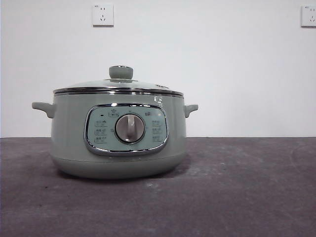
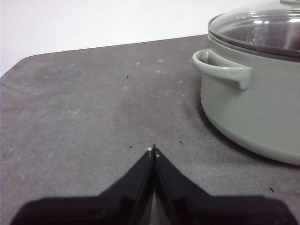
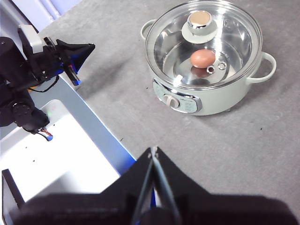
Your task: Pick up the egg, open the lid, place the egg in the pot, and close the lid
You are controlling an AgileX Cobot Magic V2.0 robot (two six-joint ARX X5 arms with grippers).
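Note:
The pale sage-green pot point(image 1: 118, 143) stands on the dark table with its dial facing the front camera. The glass lid point(image 1: 118, 89) with a green knob sits closed on it. In the right wrist view the reddish-brown egg point(image 3: 202, 58) lies inside the pot point(image 3: 220, 101), seen through the lid point(image 3: 204, 44). My right gripper point(image 3: 153, 151) is shut and empty, high above the table in front of the pot. My left gripper point(image 2: 153, 150) is shut and empty, low over the table beside the pot's handle point(image 2: 220, 70). It also shows in the right wrist view point(image 3: 77, 51).
A white and blue-edged surface point(image 3: 70, 154) lies below the table's edge in the right wrist view. Two wall sockets point(image 1: 102, 15) hang on the white wall behind. Grey table point(image 1: 237, 187) stretches to the right of the pot.

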